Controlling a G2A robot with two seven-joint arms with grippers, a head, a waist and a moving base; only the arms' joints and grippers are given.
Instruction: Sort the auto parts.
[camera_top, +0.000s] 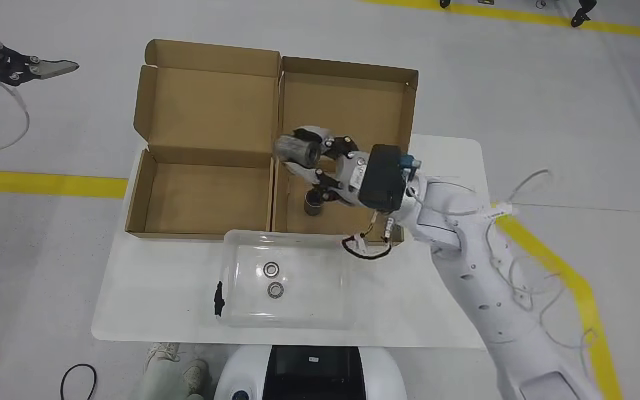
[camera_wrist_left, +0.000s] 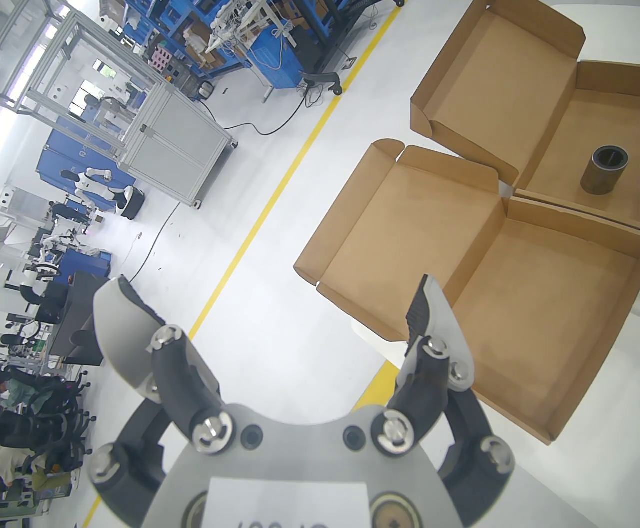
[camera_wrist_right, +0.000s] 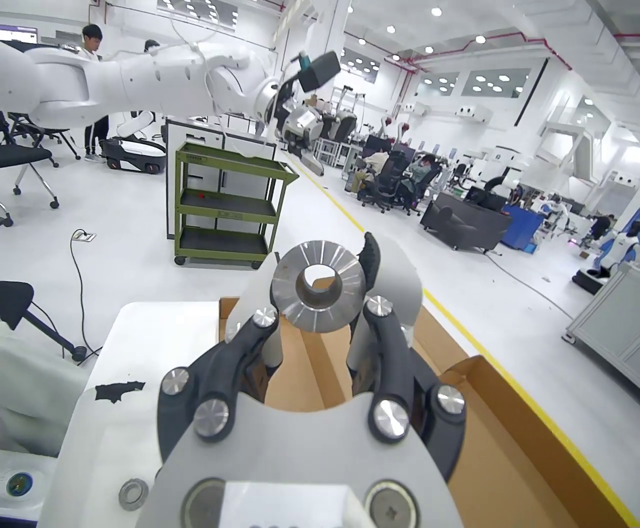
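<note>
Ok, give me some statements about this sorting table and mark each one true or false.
1. The right hand grips a metal sleeve. True.
2. The left hand is shut on a ring. False: it is open and empty.
3. The clear tray holds two rings. True.
4. The dark cylinder lies in the clear tray. False: it stands upright in a cardboard box.

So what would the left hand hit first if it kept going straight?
Probably the floor by the yellow line: the open left hand aims just past the cardboard box lid. Depth is hard to judge.
</note>
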